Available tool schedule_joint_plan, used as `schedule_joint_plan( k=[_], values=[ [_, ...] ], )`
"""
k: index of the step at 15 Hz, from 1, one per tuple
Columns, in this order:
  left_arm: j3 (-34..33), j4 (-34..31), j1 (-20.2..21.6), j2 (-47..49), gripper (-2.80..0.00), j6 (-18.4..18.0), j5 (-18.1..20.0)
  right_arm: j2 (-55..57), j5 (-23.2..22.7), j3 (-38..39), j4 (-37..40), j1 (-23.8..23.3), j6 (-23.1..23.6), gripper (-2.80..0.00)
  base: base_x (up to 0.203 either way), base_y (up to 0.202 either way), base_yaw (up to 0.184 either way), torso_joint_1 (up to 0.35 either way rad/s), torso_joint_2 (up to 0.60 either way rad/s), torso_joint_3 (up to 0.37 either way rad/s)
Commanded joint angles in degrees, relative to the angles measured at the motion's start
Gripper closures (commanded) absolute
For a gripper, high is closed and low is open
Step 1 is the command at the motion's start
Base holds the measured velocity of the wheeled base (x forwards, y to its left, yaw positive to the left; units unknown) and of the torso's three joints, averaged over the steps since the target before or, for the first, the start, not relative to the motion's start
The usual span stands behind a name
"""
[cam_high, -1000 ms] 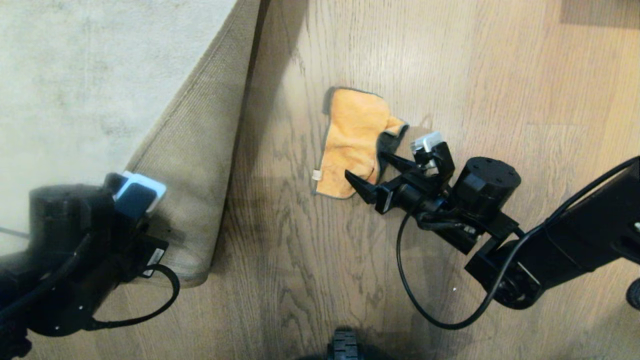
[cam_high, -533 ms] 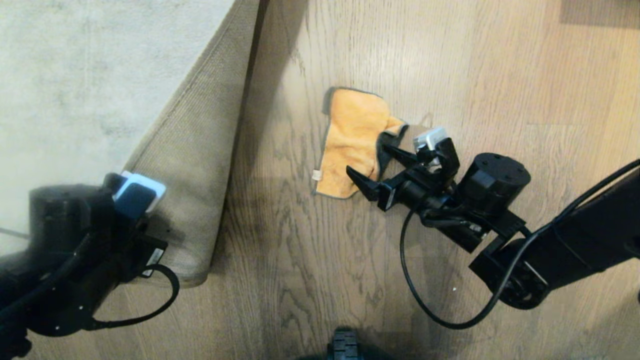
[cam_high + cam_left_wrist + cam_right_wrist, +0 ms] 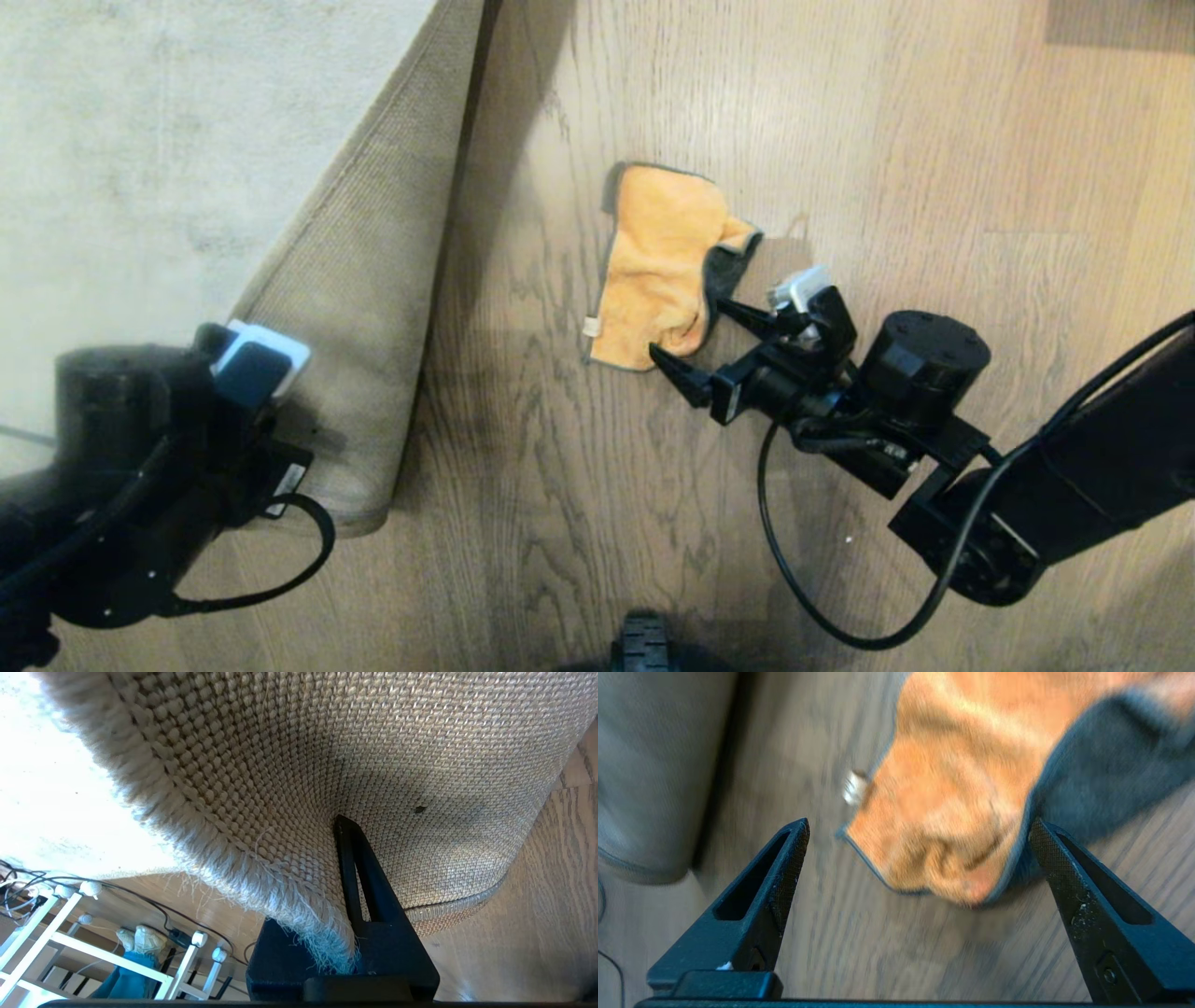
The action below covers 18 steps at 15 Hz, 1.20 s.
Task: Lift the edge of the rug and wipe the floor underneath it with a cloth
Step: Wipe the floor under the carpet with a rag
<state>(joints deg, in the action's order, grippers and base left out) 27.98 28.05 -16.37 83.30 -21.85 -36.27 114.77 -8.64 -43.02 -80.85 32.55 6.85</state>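
Head view: left end effector (image 3: 348, 891) is hidden behind its own wrist, clamped on the rug edge (image 3: 373, 280), folded back with one finger (image 3: 362, 877) showing. One cloth (image 3: 658, 266) lies on the floor (image 3: 934, 140). Right end effector (image 3: 702, 341), jaws spread wide and empty, sits at the cloth's near corner.

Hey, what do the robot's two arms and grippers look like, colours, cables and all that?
Both arms are matte black. The right gripper has two pointed, slotted triangular fingers with textured inner pads, a pale grey block on the wrist and a looping black cable. The left gripper looks alike, with a white-and-blue block.
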Motion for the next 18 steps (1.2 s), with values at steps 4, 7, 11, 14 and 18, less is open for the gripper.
schedule_joint_plan(
  k=[4,7,11,14,18],
  values=[
    [-0.12,0.16,0.02,-0.07,0.0,-0.13,-0.38,4.65,-0.01,1.41,-2.23,-1.75,0.17,-2.8,0.0,0.0,0.0,0.0,0.0,0.0],
    [-0.8,0.25,0.02,-0.14,0.0,-0.13,-0.38,7.83,-0.04,0.41,-5.93,-1.79,0.01,-2.8,0.0,0.0,0.0,0.0,0.0,0.0],
    [-1.53,0.25,0.02,-0.51,0.0,-0.13,-0.38,9.63,-0.18,-2.48,-8.45,-1.53,-0.29,-2.8,0.0,0.0,0.0,0.0,0.0,0.0],
    [-1.52,0.25,0.02,-0.33,0.0,-0.13,-0.38,10.53,-0.38,-5.63,-8.45,-1.49,-0.35,-2.8,0.0,0.0,0.0,0.0,0.0,0.0],
    [-1.52,0.25,0.02,-0.24,0.0,-0.13,-0.3,12.02,-0.33,-10.84,-8.44,-0.15,-1.31,-2.8,0.0,0.0,0.0,0.0,0.0,0.0]
  ],
)
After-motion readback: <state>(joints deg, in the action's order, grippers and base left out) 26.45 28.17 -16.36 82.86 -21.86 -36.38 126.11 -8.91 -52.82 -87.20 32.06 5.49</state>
